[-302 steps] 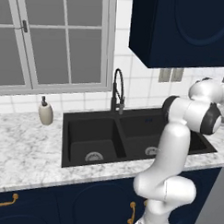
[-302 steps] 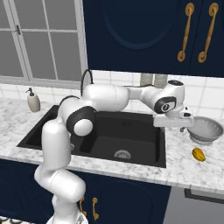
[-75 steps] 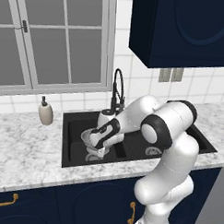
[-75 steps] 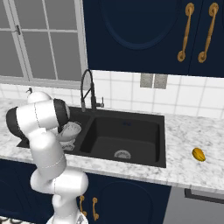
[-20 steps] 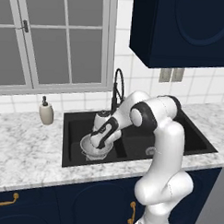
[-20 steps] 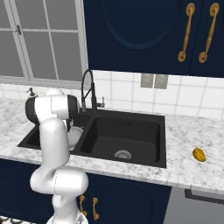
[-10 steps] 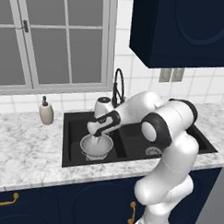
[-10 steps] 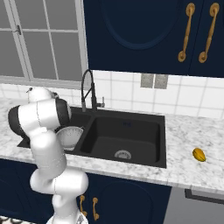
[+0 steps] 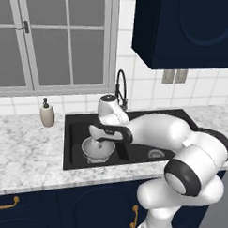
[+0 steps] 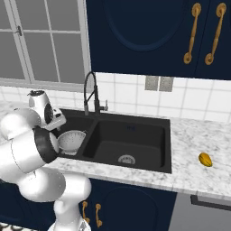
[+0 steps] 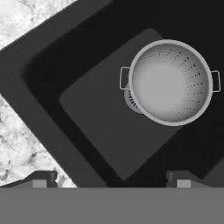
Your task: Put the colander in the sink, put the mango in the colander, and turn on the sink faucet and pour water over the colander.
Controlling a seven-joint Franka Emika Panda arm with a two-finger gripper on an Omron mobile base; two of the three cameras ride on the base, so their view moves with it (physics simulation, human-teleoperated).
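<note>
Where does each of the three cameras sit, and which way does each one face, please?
Left base view: behind the arm to its left, looking forward and down at the sink; the white arm rises lower right, reaching over the colander.
Right base view: behind to its right, facing the same sink and faucet, mango on the counter; arm lower left.
Hand view: on the hand, looking down into the basin at the colander; dark fingers at bottom.
All three share the colander.
</note>
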